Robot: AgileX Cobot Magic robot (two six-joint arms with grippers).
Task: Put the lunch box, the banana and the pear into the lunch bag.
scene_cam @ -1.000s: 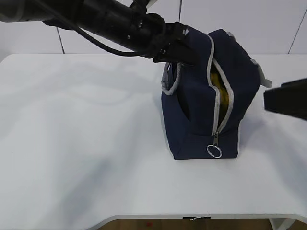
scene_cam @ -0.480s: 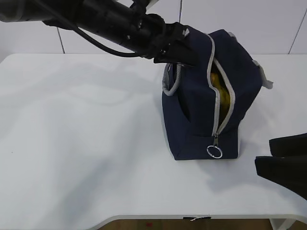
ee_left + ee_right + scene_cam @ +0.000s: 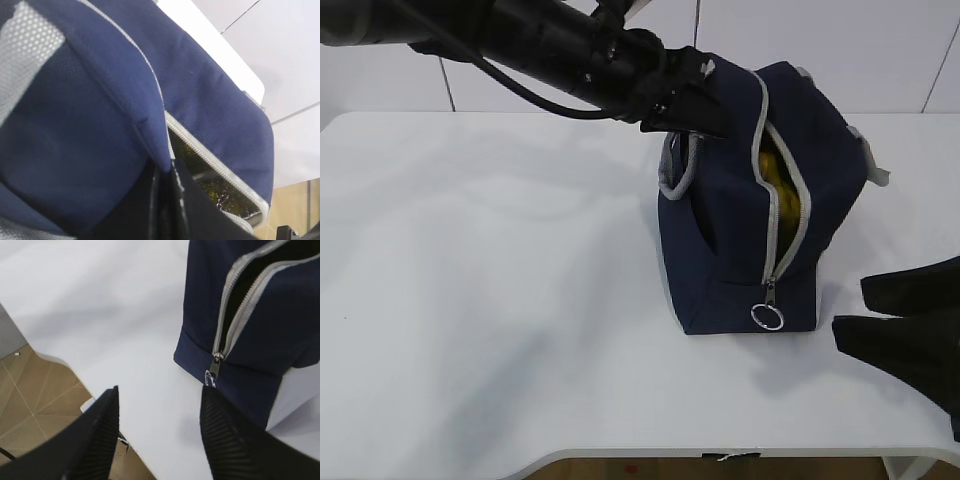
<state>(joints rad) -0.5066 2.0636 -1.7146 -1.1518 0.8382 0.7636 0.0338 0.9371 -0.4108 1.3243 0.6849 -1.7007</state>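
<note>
A navy lunch bag (image 3: 760,200) stands upright on a white table (image 3: 500,300), its grey zipper open along the top and down the near end, the ring pull (image 3: 767,316) hanging low on that end; through the gap something yellow (image 3: 782,180) shows inside the bag, though whether it is the banana or the pear cannot be told; the lunch box is not visible. The left gripper (image 3: 705,110) reaches in from the upper left of the bag, its jaws pressed together on the bag's top edge beside a grey handle (image 3: 672,170); the left wrist view shows the navy fabric pinched between the dark fingers (image 3: 165,200). The right gripper (image 3: 157,435) hovers low to the right of the bag, near the table's front edge; its jaws stand apart, holding nothing, the ring pull just beyond them.
</note>
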